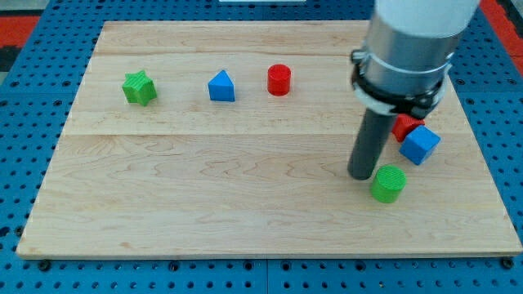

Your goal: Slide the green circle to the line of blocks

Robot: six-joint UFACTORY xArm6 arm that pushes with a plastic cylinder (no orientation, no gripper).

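Six small blocks sit on the pale wooden tabletop (pixel 245 204), which lies on a blue pegboard (pixel 24 163) that frames it on all sides. Nearest the view's bottom, at the right, is the green circle (pixel 389 183), a short green cylinder standing on its flat end, well apart from the row at the view's top left. My tip (pixel 360 175) is down on the wood just to the view's left of it, so close that the dark rod (pixel 369 143) and the green circle look to be touching or all but touching; I cannot tell which. There is no gripper here to be apart or together, only that straight rod, hanging from a broad grey cylinder (pixel 413 41) with a black ring (pixel 398 88) round its lower edge, which fills the view's top right. A little farther back, up and to the right of the green circle, a blue cube (pixel 420 144) stands turned with a corner toward the viewer, and a red block (pixel 404 125) sits just behind it, touching or nearly so, its shape largely hidden by the arm. Farther still, across the board toward the view's top left, three blocks lie in a line: a green star (pixel 139 87) at the left end, a blue triangular block (pixel 221 86) in the middle, and a red cylinder (pixel 279 80) at the right end, each well apart from its neighbour.
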